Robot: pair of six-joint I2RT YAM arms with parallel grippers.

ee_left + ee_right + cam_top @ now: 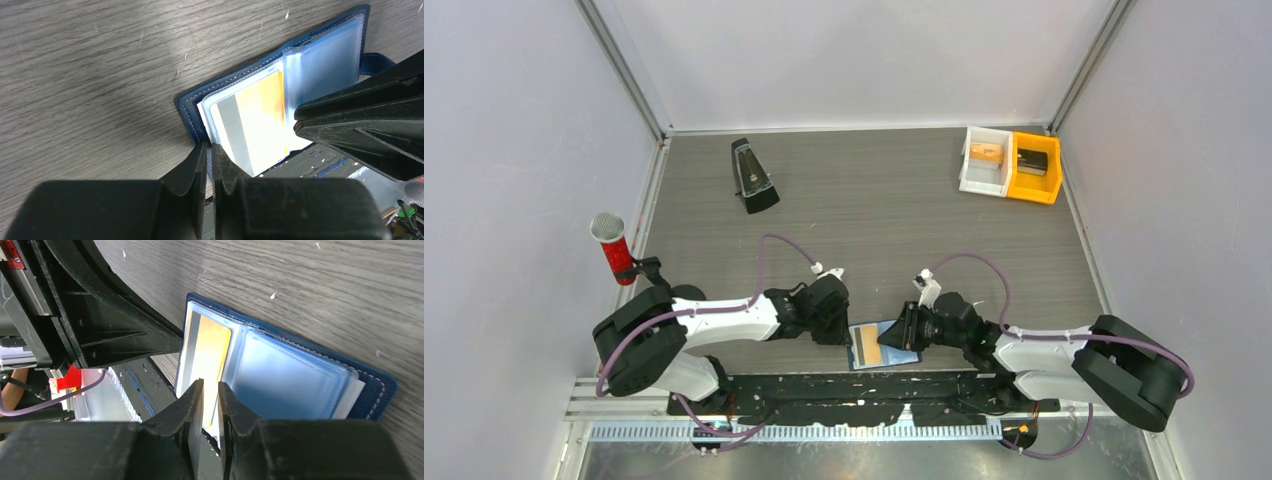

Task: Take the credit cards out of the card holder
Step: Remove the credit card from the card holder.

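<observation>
Left tool (209,146) and right tool (210,384) hem the card holder (320,60); metronome (752,176) well apart.

— Between left pincer (210,146) and right pincer (210,384)?
— Open card holder (325,55), flat on the table (874,220) at its near edge; one corner at the left pincer's tips, the other half under the right pincer.
— Inside?
— One credit card (250,120), tucked in a sleeve of the half nearer the left pincer, its edge at the right pincer's tips.
— Farther out?
— Upright metronome (752,177), well beyond the left pincer, toward the back of the table. Two bins (984,188), side by side and touching, well beyond the right pincer and off to its right, something lying in each. Standing microphone (612,245) at the table's left edge, left of the left pincer.
</observation>
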